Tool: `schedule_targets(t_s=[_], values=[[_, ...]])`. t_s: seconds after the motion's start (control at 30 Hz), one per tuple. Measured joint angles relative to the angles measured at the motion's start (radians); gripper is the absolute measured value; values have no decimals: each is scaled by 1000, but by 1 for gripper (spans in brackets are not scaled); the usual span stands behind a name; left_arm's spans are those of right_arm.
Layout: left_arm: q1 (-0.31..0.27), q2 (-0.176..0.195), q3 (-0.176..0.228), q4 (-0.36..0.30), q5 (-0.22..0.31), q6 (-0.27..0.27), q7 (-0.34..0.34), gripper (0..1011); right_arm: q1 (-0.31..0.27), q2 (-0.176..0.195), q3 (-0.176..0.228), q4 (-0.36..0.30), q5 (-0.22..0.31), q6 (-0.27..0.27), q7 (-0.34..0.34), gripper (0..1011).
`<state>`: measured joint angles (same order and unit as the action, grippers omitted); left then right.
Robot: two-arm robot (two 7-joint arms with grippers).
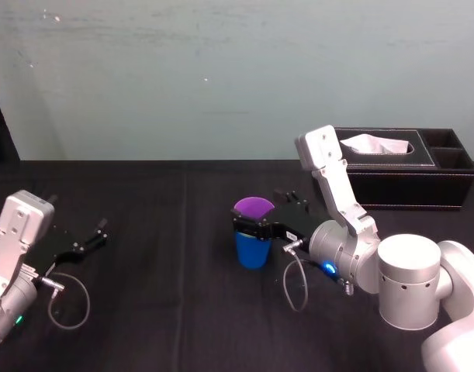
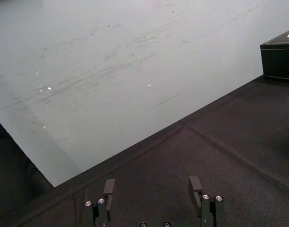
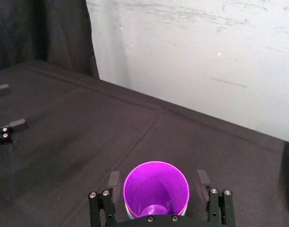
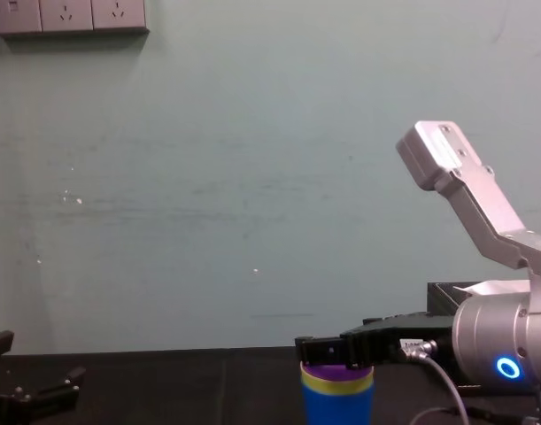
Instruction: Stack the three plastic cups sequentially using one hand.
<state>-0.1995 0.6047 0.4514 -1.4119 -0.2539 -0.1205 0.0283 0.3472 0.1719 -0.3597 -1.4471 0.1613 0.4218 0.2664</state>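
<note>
Near the middle of the black table (image 1: 167, 302), one upright stack made of all three cups. Outermost, the blue cup (image 1: 252, 252), base down on the cloth. Nested inside it, the yellow-green cup (image 4: 336, 371), showing as a thin band above the blue wall from the chest view. Innermost, the purple cup (image 1: 254, 208), mouth open upward, with its own purple floor visible deep inside (seen straight down from the right wrist view).

Around the top of the stack, the right gripper (image 3: 158, 177), reaching in from the right on a silver arm with a blue ring light glowing near the wrist. Fingers (image 3: 114, 182) apart, one on each side of the purple rim, close beside it. A narrow strip of table visible between cup and finger on at least one side, so not clamped on the stack.

Far off on the left side of the table, the left gripper (image 1: 95, 236), low over the cloth, well apart from the cups. Fingers spread wide, nothing between them.

At the back right, against the pale wall, a black tissue box (image 1: 407, 182). Poking up from its top slot, a white tissue (image 1: 374, 144). At the box's right end, open side compartments (image 1: 446, 139), insides too dark to judge.
</note>
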Motion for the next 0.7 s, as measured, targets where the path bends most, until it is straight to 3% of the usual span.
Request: schedule_targets(t_s=[0.23, 0.53, 0.7], values=[[0, 0, 0, 0, 0, 0, 0, 1000, -26, 2, 20, -21, 7, -54, -4, 1003], [0, 0, 0, 0, 0, 0, 0, 1000, -86, 0, 80, -61, 41, -180, -37, 1003], [0, 0, 0, 0, 0, 0, 0, 1000, -115, 3, 107, -79, 51, -210, -59, 1003]])
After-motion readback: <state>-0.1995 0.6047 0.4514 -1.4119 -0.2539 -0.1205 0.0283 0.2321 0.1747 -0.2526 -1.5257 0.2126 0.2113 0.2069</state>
